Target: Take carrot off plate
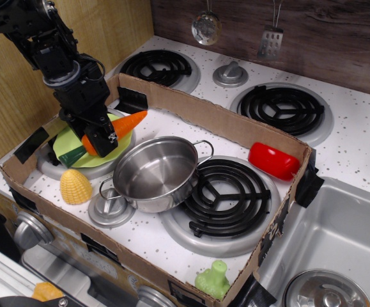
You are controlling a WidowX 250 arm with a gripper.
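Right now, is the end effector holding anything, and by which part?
The end effector grips the carrot near its thick end, by the green top, over the plate.

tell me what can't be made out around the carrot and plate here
- Pincer: its own body covers the carrot middle, so the grip is unclear.
- Plate: centre hidden by pincer and carrot.
- Whether the carrot touches the plate: not visible.
- Carrot's green top: in plain view.

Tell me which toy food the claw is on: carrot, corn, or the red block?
The carrot. The claw sits over its thick end above the plate. The corn lies untouched in front of the plate, and the red block is far across the tray.
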